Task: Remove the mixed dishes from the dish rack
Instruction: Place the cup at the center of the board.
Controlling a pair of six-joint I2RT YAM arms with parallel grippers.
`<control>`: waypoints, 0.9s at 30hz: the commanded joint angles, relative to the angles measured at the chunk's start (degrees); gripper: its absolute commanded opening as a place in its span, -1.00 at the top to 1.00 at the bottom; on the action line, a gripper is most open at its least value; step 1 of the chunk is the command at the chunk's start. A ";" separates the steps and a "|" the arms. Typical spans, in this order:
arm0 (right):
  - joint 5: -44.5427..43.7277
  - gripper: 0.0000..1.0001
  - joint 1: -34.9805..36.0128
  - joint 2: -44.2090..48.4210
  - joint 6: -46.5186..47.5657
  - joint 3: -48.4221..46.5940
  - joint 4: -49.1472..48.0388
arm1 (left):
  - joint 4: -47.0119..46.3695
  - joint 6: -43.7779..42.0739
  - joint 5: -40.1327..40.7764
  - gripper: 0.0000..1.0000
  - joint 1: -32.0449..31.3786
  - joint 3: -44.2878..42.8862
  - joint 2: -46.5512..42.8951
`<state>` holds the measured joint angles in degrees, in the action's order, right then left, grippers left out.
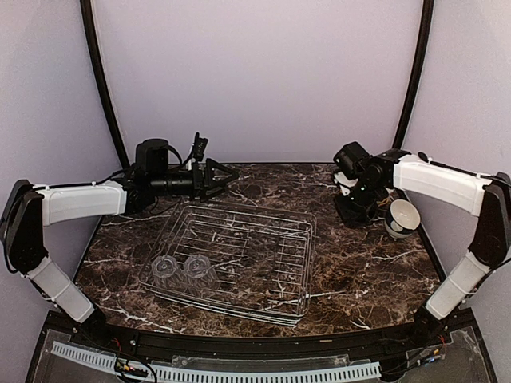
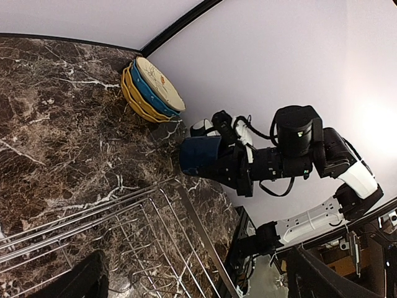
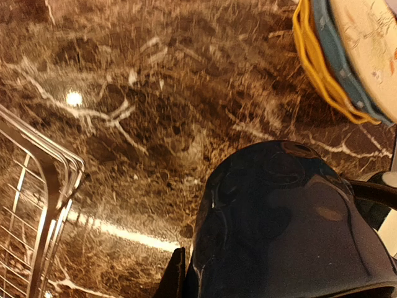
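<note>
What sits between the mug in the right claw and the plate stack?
Nothing. Only bare marble tabletop separates the mug from the plate stack, clearest in the right wrist view.

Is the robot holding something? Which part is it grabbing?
Yes. The right gripper holds the dark blue mug by one end, likely the rim; the left gripper is empty.

Build alike: left arm (image 1: pixel 80 201) and right arm (image 1: pixel 439 182) carry smooth white shells on the long links, black housings at the joints, and a black cylindrical motor at each wrist. Thin black cables (image 2: pixel 275 195) loop loose outside the wrists. The left gripper (image 1: pixel 222 179) is all black, with an angular frame and fingers.
</note>
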<state>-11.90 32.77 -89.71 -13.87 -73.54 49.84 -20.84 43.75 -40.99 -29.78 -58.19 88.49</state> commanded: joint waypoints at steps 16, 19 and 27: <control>8.90 1.00 -10.68 -6.56 5.47 -0.59 2.79 | 0.67 0.37 -1.31 -0.98 0.34 -1.76 0.88; 8.34 1.00 -11.11 -8.35 5.82 -1.79 2.49 | 0.55 0.50 -1.48 -0.98 0.34 -1.78 0.90; 9.13 1.00 -14.12 -11.11 7.23 -3.63 1.98 | 0.83 0.56 -1.31 -0.98 0.34 -1.84 0.98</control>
<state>-2.72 20.51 -100.57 -7.97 -74.81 53.43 -20.80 44.18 -41.39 -29.78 -58.81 89.58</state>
